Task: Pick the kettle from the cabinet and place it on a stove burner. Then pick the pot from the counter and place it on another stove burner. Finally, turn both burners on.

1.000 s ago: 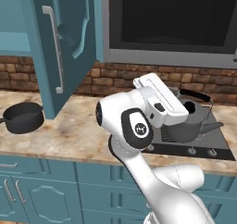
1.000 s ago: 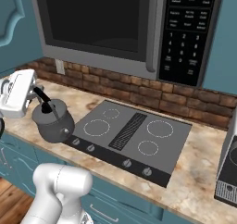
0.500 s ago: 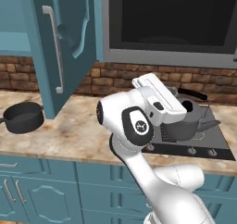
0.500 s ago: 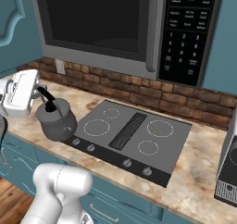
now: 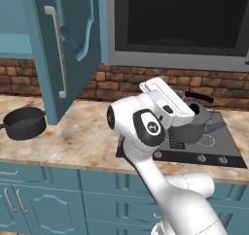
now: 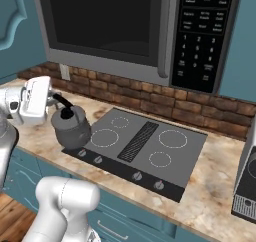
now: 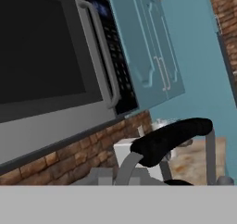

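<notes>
The white arm rises from the base, bends at a dark-capped elbow and reaches forward and low. Its end effector (image 6: 50, 102) is level at the end of a white wrist block, closed on the kettle (image 6: 71, 127) by its handle.

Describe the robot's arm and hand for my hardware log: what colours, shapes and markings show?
The glossy white arm is built of rounded tubular links. A dark round joint cap carries a small white logo. The hand is a boxy white block with dark grooves. No cables show.
</notes>
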